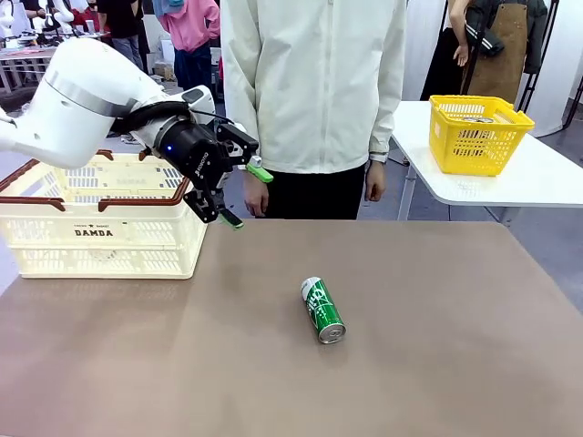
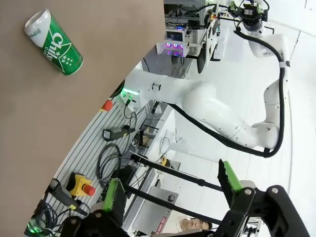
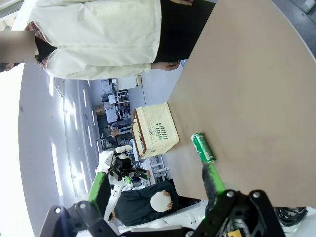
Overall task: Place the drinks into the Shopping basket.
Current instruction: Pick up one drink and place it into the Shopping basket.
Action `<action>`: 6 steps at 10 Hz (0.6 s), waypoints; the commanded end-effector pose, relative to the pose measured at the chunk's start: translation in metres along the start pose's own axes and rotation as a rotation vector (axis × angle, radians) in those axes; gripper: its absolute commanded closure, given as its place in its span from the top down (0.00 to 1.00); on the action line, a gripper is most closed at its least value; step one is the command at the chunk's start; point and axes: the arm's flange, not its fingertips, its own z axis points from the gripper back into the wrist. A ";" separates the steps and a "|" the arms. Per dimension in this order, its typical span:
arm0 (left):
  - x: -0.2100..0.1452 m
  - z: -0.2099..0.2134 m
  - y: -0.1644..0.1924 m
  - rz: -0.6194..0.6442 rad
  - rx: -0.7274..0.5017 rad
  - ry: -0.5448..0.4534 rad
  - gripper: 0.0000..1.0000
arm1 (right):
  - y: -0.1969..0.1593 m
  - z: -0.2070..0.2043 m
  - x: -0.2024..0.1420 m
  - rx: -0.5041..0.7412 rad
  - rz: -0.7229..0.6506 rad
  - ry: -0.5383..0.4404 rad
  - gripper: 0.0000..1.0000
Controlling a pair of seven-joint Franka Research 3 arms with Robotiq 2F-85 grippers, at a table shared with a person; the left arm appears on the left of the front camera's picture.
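One green-and-white can lying on side, mid-table on brown table; long axis runs far-left to near-right, silver end toward robot. One cream basket at table's left, well apart from can. Left gripper spread wide, empty, in air beside basket's right end; can lies nearer robot, to its right, not touching. Right gripper spread wide, empty.

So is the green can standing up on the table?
No, the green can is lying on its side on the brown table, with its silver top facing the near edge.
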 end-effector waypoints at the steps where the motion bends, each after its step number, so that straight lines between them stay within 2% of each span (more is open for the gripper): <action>1: 0.001 -0.001 0.002 0.005 -0.001 0.003 1.00 | 0.001 0.002 0.001 0.006 0.027 0.007 1.00; 3: 0.007 -0.074 -0.039 0.075 0.231 -0.107 1.00 | 0.001 0.002 0.001 0.006 0.027 0.007 1.00; 4: 0.016 -0.104 -0.054 0.166 0.317 -0.171 1.00 | 0.001 0.002 0.001 0.006 0.027 0.007 1.00; 6: 0.039 -0.146 -0.073 0.346 0.460 -0.170 1.00 | 0.001 0.002 0.001 0.006 0.027 0.007 1.00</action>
